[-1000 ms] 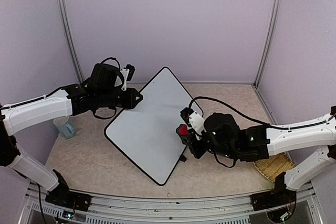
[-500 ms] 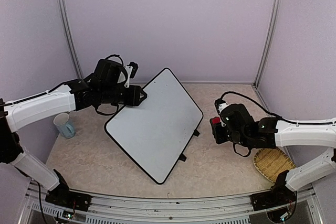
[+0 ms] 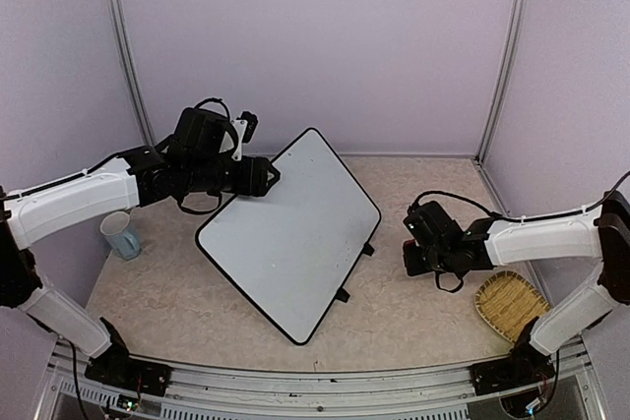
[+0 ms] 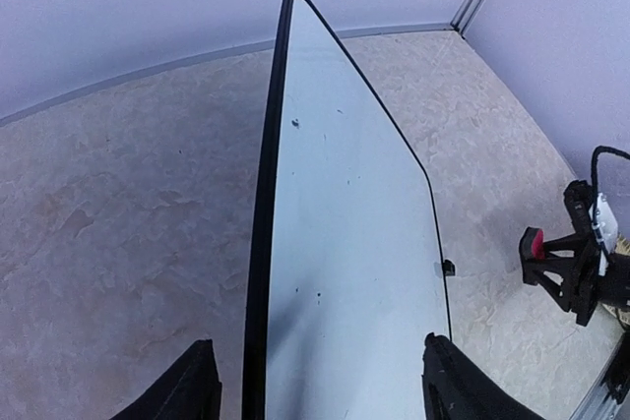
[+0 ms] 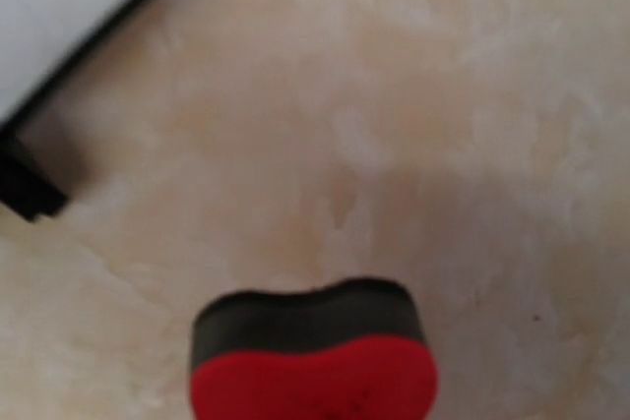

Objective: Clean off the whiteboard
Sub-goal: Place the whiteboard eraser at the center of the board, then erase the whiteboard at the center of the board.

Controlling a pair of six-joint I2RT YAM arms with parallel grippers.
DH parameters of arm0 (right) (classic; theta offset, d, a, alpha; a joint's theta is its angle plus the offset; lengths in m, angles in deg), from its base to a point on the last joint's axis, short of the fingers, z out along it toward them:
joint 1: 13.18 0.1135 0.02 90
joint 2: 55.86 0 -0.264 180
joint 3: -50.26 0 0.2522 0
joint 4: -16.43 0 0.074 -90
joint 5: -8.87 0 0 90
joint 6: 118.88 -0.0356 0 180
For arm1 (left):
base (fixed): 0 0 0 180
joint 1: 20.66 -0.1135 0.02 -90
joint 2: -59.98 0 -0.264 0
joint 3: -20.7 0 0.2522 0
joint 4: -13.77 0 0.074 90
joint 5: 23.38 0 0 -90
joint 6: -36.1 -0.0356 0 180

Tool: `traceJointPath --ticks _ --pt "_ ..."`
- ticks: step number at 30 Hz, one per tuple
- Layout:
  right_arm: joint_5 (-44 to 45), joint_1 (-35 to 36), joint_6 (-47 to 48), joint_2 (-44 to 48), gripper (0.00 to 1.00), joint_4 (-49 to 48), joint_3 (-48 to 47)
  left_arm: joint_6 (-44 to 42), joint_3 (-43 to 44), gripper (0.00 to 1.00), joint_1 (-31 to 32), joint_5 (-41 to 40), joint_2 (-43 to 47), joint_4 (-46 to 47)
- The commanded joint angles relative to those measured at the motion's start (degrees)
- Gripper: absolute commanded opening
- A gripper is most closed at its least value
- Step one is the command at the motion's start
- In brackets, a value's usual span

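Observation:
The whiteboard (image 3: 290,243) stands tilted on the table's middle, its face blank apart from a few tiny specks (image 4: 354,223). My left gripper (image 3: 268,176) is at its upper left edge and open. In the left wrist view its fingers (image 4: 182,389) straddle the black frame without touching it. My right gripper (image 3: 413,248) hovers low over the table to the right of the board, shut on a red and black eraser (image 5: 315,361). The same eraser (image 4: 535,243) also shows in the left wrist view. A corner of the board (image 5: 59,7) and one black foot (image 5: 30,184) show in the right wrist view.
A pale blue mug (image 3: 121,236) stands near the left wall. A wicker basket (image 3: 510,305) lies at the front right, just in front of my right arm. Walls close the table on three sides.
My left jaws have opened off the board's edge. My right arm has drawn back to the right with the eraser, away from the board's face.

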Motion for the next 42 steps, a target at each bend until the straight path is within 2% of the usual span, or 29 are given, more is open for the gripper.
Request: traceJointPath --ticks 1,6,12,17,24,31,42 --pt "-1.9 -2.16 -0.94 -2.81 0.33 0.65 -2.14 -0.22 2.12 0.75 -0.16 -1.23 3.87 0.32" --pt "-3.78 -3.92 -0.95 -4.59 0.37 -0.15 -2.36 -0.38 2.39 0.9 -0.42 -2.12 6.15 0.45" --pt "-4.91 -5.5 -0.78 -6.3 0.49 -0.43 -2.88 -0.11 1.62 0.93 -0.51 -2.71 8.42 0.18" --pt "-5.61 -6.33 -0.29 -6.4 0.51 -0.68 -3.15 0.66 -0.24 0.94 -0.69 -3.24 12.4 0.14" --pt "-15.63 -6.34 11.59 -3.37 0.62 -4.49 -5.15 2.64 -5.21 0.99 -0.69 -4.87 19.6 -0.69" --pt "-22.55 -6.14 22.37 -6.32 0.62 -2.22 -10.48 5.81 -11.05 0.99 -0.69 -6.17 26.8 -2.15" --pt "-21.62 -5.4 29.14 -14.64 0.59 -1.33 -15.98 9.33 -16.5 0.99 0.59 -6.5 34.09 -4.17"
